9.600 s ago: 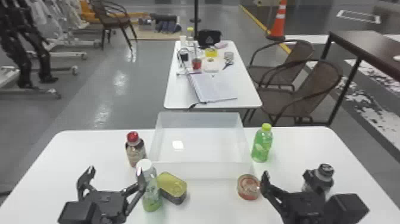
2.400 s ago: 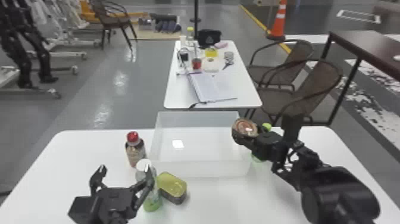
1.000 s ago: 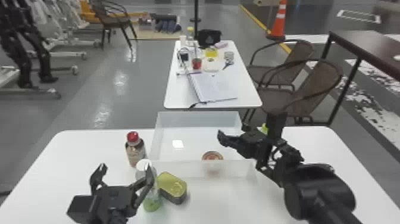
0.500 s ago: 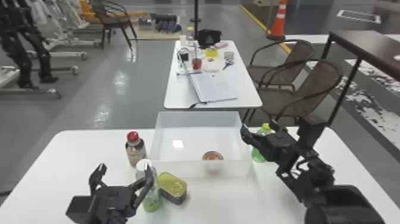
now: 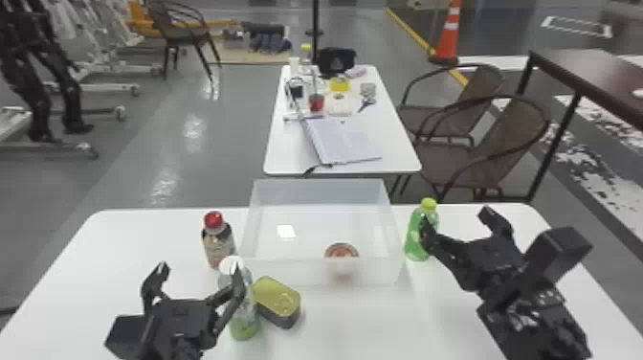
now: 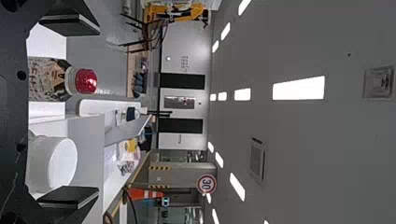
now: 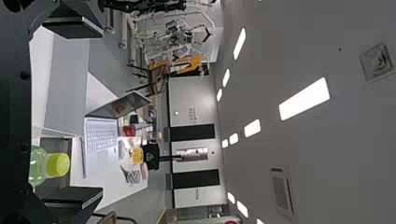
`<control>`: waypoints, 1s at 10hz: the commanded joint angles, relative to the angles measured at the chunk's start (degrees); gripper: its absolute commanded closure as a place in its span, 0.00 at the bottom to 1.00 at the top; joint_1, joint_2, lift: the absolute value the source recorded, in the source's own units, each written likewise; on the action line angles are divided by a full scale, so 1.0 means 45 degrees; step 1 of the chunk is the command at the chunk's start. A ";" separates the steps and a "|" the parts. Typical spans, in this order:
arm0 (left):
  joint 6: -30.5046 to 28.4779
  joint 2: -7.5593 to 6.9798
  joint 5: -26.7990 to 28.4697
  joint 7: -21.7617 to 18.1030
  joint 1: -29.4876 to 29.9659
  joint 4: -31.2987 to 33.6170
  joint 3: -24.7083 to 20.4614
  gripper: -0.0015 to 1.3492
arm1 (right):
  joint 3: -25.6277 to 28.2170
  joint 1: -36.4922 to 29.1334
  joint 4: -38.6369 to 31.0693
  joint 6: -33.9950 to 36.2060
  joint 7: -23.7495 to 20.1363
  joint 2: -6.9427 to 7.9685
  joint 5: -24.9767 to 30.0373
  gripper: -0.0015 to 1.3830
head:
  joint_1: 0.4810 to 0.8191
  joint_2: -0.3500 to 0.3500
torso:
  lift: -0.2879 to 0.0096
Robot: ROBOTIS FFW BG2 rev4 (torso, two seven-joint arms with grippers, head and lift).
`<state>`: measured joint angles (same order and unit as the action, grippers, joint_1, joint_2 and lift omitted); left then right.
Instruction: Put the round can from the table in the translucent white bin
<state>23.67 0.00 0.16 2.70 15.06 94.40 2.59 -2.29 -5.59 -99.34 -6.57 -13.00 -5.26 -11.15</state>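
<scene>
Inside the bin (image 5: 378, 274), toward its near wall, I see the can (image 5: 341, 251); my right end effector (image 5: 457, 221) and left end effector (image 5: 200, 269) both hang open.

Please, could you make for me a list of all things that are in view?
Round can: 1, reddish, inside bin
Bin: 1, translucent white, front table
Red-capped bottle: 1, dark, left of bin
White-capped bottle: 1, clear and green, by left hand
Rectangular can: 1, yellow top, before bin
Green bottle: 1, green, right of bin
Tables: 3, two white, one dark at right
Laptop: 1, grey, back table
Chairs: 3, brown, around room
Traffic cone: 1, orange, behind
Smaller background things: too small to count
Left hand: 1, black, near left
Right hand: 1, black, by green bottle
</scene>
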 commanded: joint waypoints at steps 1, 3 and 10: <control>-0.0007 0.0033 0.0101 -0.0034 0.0129 0.0058 -0.0087 0.07 | -0.0018 -0.1335 -0.0795 -0.0941 0.0486 0.0465 0.0389 0.08 | 0.20 0.50 | 0.63; -0.0124 0.0033 0.0276 -0.0034 0.0715 0.0664 -0.0439 0.07 | 0.0021 -0.3112 -0.1302 -0.1293 0.1287 0.0660 0.0389 0.08 | 0.20 0.50 | 0.63; -0.1218 0.0033 -0.0056 0.0083 0.2200 0.1855 -0.0556 0.07 | -0.0077 -0.5163 -0.1224 -0.2465 0.2888 0.0660 0.0057 0.10 | 0.20 0.50 | 0.63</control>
<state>18.99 0.00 -0.09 3.07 24.12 102.02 0.23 -2.60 -28.15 -104.92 -17.37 -0.04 -2.50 -10.61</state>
